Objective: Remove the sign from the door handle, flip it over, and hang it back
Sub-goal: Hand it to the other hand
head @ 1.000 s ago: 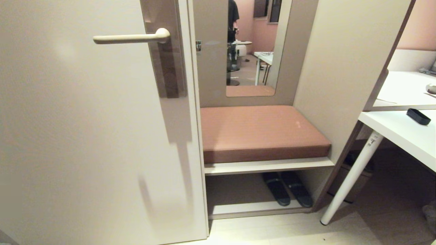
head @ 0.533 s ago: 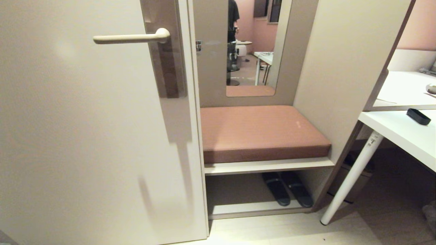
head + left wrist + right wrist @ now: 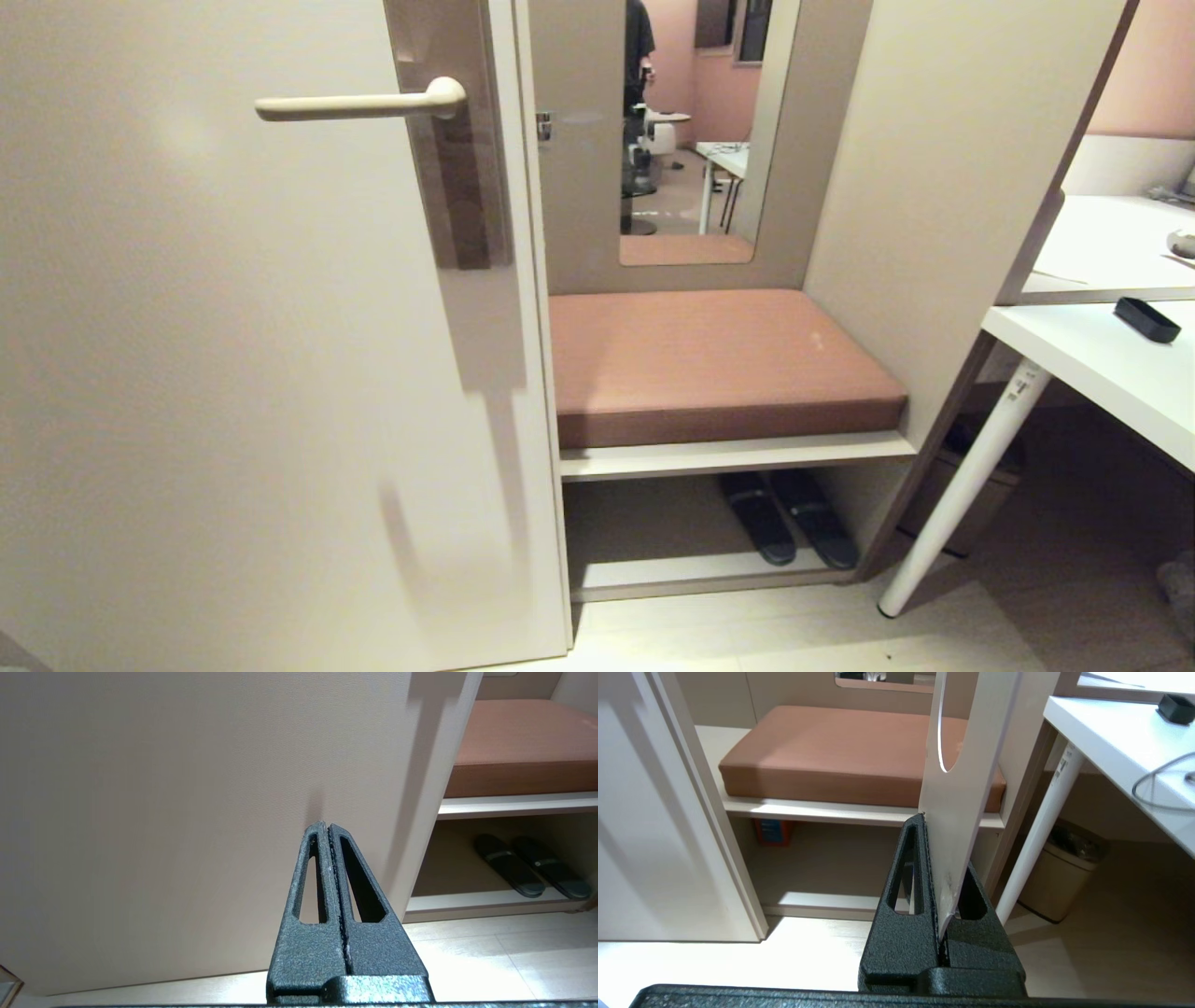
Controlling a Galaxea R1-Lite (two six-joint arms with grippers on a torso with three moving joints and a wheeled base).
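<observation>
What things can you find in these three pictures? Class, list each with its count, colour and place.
cream lever door handle: one, cream, bare, on the door's brown backplate
white oblong card sign: one, white, clamped in the right gripper
padded bench cushion: one, reddish brown, right of the door
flat slippers: two, black, on the shelf under the cushion
white desk: one, far right
small box: one, black, on the desk
bin: one, beige, under the desk
left gripper: jaws shut, empty, facing the door
right gripper: jaws shut on the sign
</observation>
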